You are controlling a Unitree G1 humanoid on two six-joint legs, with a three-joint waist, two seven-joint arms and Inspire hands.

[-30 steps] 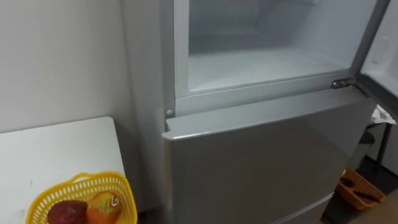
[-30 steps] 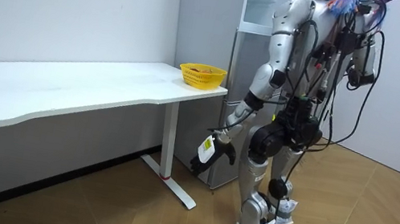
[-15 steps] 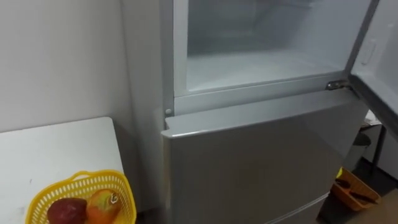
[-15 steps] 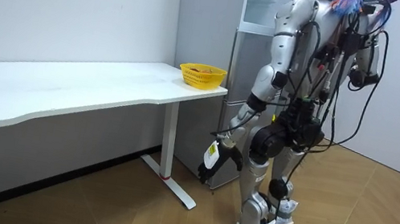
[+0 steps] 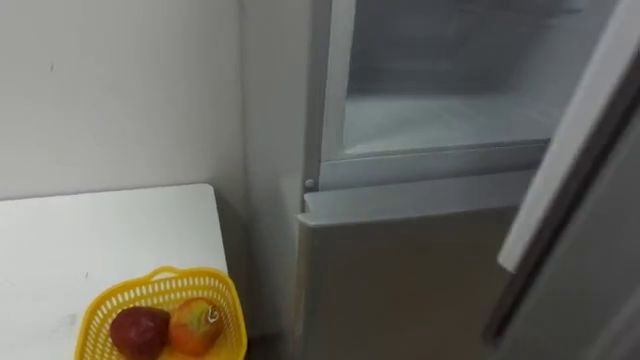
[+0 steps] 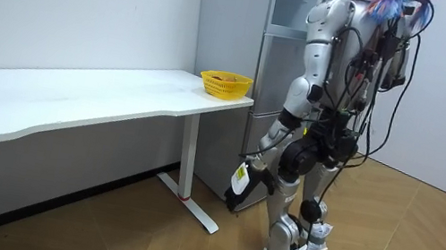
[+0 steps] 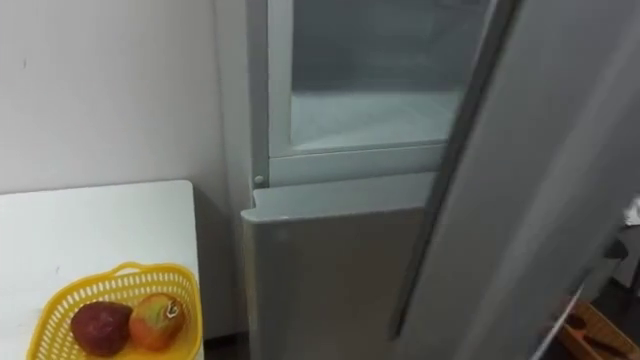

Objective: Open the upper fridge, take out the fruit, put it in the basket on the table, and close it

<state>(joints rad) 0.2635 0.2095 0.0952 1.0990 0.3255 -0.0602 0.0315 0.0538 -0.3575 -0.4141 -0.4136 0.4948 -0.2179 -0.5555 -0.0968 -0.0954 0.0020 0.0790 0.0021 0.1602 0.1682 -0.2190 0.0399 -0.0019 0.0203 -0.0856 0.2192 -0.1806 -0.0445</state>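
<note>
Left hand [image 6: 236, 191] hangs low; grasp state cannot be told. Upper compartment [image 5: 440, 120] lies well above it, forward, with the upper door [image 5: 570, 160] partly across.

— How does the robot stand?
— Upright on both legs, with its torso straight.
— Where is its left arm?
— It hangs down on the room view's left side of the body, slightly bent at the elbow. The left robot hand [image 6: 242, 183] is low, out beside the thigh and a little away from the leg.
— And the right arm?
— It is bent at the elbow and lifted, with the forearm at chest height on the room view's right.
</note>
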